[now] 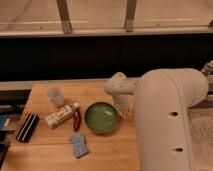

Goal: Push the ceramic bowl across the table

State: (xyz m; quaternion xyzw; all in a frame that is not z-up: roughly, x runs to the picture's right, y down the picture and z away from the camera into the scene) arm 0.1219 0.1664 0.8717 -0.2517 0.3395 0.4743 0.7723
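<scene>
The green ceramic bowl (101, 118) sits on the light-brown wooden table (105, 150), right of centre. My gripper (123, 107) hangs from the white arm just to the right of the bowl's rim, low over the tabletop, close to the bowl or touching it; I cannot tell which. The bulky white arm (167, 120) covers the table's right side.
A translucent white cup (55, 96) stands at the back left. A small box (59, 116) and a red bottle (76, 119) lie left of the bowl. A black object (27, 127) lies at the left edge. A blue sponge (79, 145) lies in front.
</scene>
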